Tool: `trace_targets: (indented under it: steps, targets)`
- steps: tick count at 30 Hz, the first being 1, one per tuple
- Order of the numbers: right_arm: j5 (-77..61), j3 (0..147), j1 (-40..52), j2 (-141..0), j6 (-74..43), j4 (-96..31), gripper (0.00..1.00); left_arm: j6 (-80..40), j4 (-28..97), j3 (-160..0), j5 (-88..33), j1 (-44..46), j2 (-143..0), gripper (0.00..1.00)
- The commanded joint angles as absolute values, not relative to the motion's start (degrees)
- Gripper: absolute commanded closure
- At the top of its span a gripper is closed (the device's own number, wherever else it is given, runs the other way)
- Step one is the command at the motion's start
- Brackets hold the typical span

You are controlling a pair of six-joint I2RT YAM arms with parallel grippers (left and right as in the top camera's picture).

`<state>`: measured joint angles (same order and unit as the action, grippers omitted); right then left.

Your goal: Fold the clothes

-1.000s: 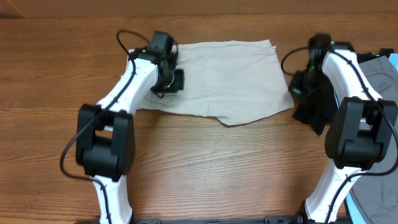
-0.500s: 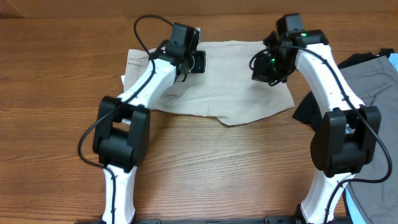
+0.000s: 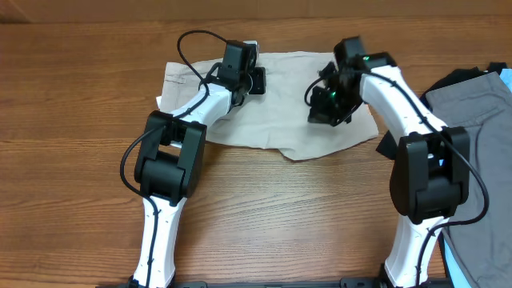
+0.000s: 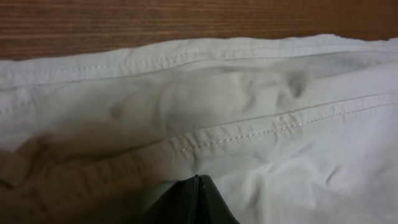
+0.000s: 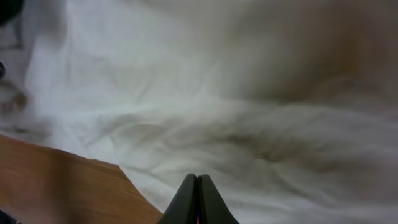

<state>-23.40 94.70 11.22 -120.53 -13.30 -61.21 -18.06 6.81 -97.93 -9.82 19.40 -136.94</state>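
Note:
The clothes, a pair of light beige shorts (image 3: 284,112), lie spread flat on the wooden table (image 3: 280,216) at the far middle. My left gripper (image 3: 254,80) hovers over their upper left part, jaws shut. In the left wrist view the shut gripper (image 4: 198,180) points at a stitched seam of the shorts (image 4: 249,93). My right gripper (image 3: 324,108) is over the shorts' right half, also shut. In the right wrist view the gripper (image 5: 198,180) sits just above the pale cloth (image 5: 217,112) near its edge, with nothing between the fingers.
A grey garment (image 3: 472,112) lies at the right edge of the table, with a black garment (image 3: 448,80) beside and under it. Something blue (image 3: 458,266) shows at the bottom right corner. Bare wood (image 5: 56,186) lies next to the shorts' hem.
Both arms have swung inward over the shorts. The left gripper moved farther back and a little right over their left half. The right gripper came in from beside the black garment to the right half.

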Motion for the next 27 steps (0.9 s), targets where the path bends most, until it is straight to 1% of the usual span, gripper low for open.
trace_targets:
  steps: [1,8,15,19,23,27]
  targets:
    - [-24.6,90.7,13.4,-120.7,-14.6,-58.6,0.96,-18.5,6.7,-98.0,-10.1,19.0,-140.2,0.96]
    - [-24.7,85.9,15.4,-120.7,-19.6,-57.2,0.96,-18.5,7.2,-98.0,-10.2,19.2,-140.2,0.96]
    - [-27.5,84.8,15.4,-120.7,-19.8,-58.3,0.96,-18.5,7.3,-98.0,-10.4,19.2,-140.2,0.96]
    - [-28.6,84.8,15.4,-120.7,-19.8,-59.5,0.94,-18.5,7.2,-98.0,-10.8,19.2,-140.1,0.96]
    - [-28.5,84.8,15.4,-120.7,-19.8,-59.1,0.94,-17.8,7.3,-100.7,-18.3,18.6,-135.9,0.96]
    - [-28.5,84.8,15.4,-120.7,-19.7,-58.8,0.93,-18.4,7.2,-102.9,-17.8,18.5,-130.6,0.96]
